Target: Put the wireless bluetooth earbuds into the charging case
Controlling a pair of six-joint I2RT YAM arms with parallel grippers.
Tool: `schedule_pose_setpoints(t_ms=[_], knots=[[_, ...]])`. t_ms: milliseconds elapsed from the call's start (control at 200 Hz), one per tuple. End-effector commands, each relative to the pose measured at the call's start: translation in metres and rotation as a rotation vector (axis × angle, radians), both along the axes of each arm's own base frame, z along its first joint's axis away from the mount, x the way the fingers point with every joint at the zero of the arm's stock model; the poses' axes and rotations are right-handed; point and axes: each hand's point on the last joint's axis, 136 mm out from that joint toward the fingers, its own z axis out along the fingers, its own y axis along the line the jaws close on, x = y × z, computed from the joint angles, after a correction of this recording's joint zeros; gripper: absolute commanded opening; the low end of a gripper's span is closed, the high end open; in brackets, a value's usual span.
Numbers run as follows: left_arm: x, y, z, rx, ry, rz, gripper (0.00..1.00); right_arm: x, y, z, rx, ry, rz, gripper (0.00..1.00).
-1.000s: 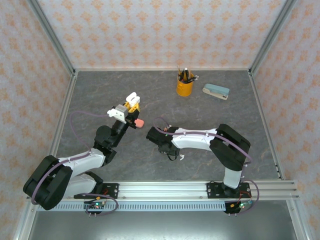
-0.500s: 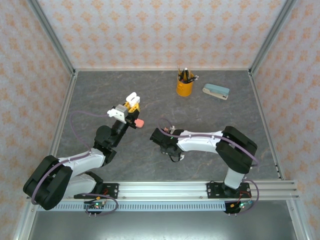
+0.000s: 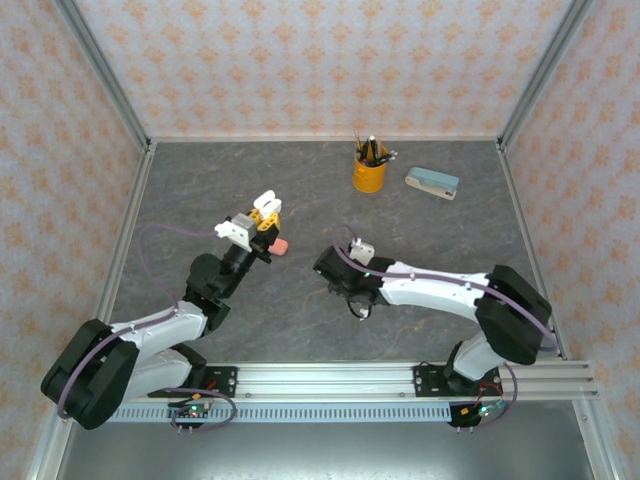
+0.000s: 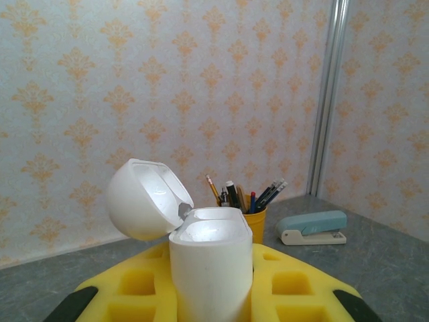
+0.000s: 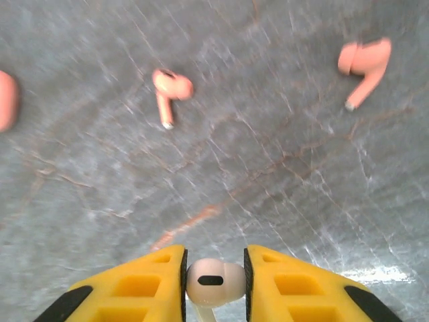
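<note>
My left gripper (image 3: pixel 262 216) is shut on a white charging case (image 4: pixel 209 268), which stands upright between the yellow fingers (image 4: pixel 295 285). Its lid (image 4: pixel 144 198) is swung open to the left. My right gripper (image 5: pixel 214 282) is shut on a white earbud (image 5: pixel 213 282), pinched by its bulb between the yellow pads just above the grey table. In the top view that gripper (image 3: pixel 330 268) sits low at mid-table. Two salmon-pink earbuds (image 5: pixel 171 90) (image 5: pixel 363 62) lie on the table ahead of it.
A pink case (image 3: pixel 282 244) lies beside the left gripper and shows at the right wrist view's left edge (image 5: pixel 5 100). A yellow pen cup (image 3: pixel 369 170) and a teal stapler (image 3: pixel 432 183) stand at the back. A small white piece (image 3: pixel 362 312) lies under the right arm.
The right arm has stretched out and its wrist has shifted right. Its jaws have narrowed a little. The left gripper, holding the case, has barely moved.
</note>
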Motion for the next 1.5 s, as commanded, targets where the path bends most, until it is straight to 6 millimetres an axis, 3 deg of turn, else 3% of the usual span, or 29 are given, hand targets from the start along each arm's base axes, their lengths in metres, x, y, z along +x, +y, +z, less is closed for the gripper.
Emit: schedule_pose_setpoints(t_ms=[0, 255, 445, 671, 986, 1496], knots=[[-0.006, -0.002, 0.006, 0.009, -0.025, -0.032, 0.00, 0.021, -0.008, 0.038, -0.002, -0.151, 0.005, 0.26], [-0.013, -0.013, 0.008, 0.040, -0.035, -0.101, 0.00, 0.043, -0.015, 0.132, 0.039, -0.376, 0.062, 0.26], [-0.015, -0.025, 0.012, 0.068, -0.060, -0.146, 0.00, 0.052, -0.007, 0.201, 0.079, -0.535, 0.126, 0.26], [-0.015, -0.038, 0.025, 0.085, -0.102, -0.180, 0.00, 0.059, 0.010, 0.258, 0.151, -0.682, 0.190, 0.26], [-0.017, -0.059, 0.039, 0.088, -0.159, -0.238, 0.00, 0.054, 0.039, 0.295, 0.274, -0.830, 0.322, 0.26], [-0.011, -0.064, 0.059, 0.019, -0.196, -0.222, 0.00, 0.051, 0.062, 0.298, 0.428, -0.929, 0.372, 0.25]])
